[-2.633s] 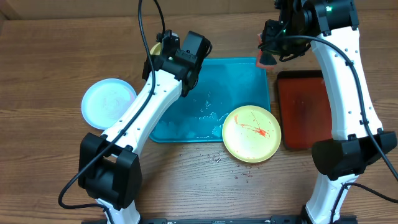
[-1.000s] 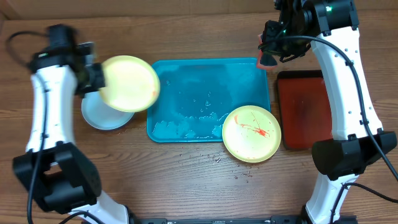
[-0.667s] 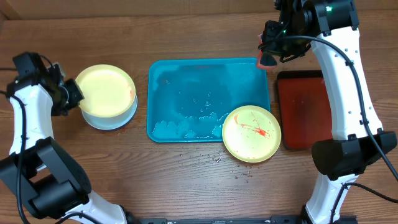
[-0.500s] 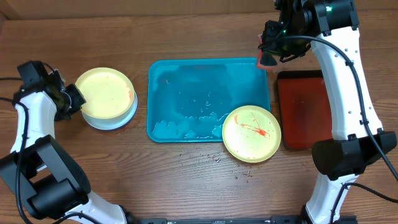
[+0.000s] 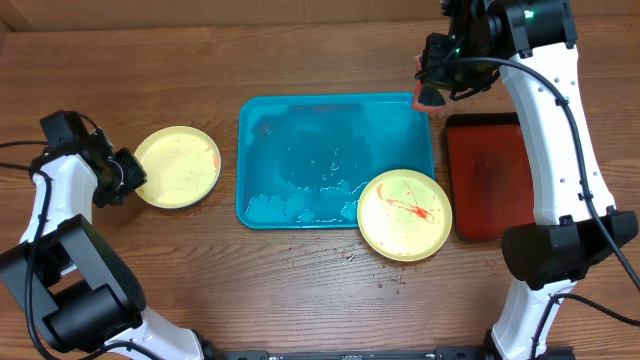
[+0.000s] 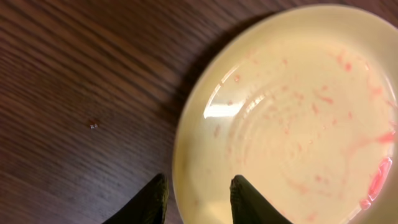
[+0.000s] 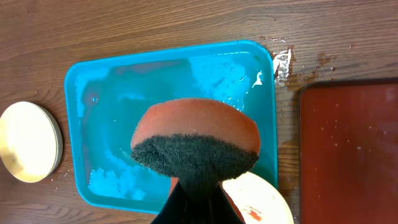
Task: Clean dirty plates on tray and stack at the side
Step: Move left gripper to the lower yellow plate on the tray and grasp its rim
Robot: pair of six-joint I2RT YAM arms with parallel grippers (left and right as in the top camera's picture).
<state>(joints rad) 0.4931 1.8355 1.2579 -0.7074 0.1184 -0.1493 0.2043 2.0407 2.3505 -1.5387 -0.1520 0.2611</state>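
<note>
The turquoise tray [image 5: 300,150] lies mid-table, wet with foam, and shows in the right wrist view [image 7: 124,99]. A yellow-green plate with red sauce smears [image 5: 405,213] rests half on its front right corner. A second yellow-green plate [image 5: 178,167] with faint pink smears [image 6: 292,124] lies left of the tray; the blue plate is hidden under it. My left gripper [image 5: 125,175] is open, its fingers [image 6: 199,199] astride this plate's left rim. My right gripper [image 5: 432,85] is shut on an orange sponge with a dark scrub pad [image 7: 196,140], held above the tray's far right corner.
A dark red tray [image 5: 490,175] lies right of the turquoise tray. Small red specks and drops mark the wood in front of the tray [image 5: 345,255]. A wet patch shows by the tray's far right corner [image 7: 283,62].
My left arm carried the yellow-green plate from the tray leftward and lowered it onto the blue plate, which it now covers. The right arm and sponge have not moved.
</note>
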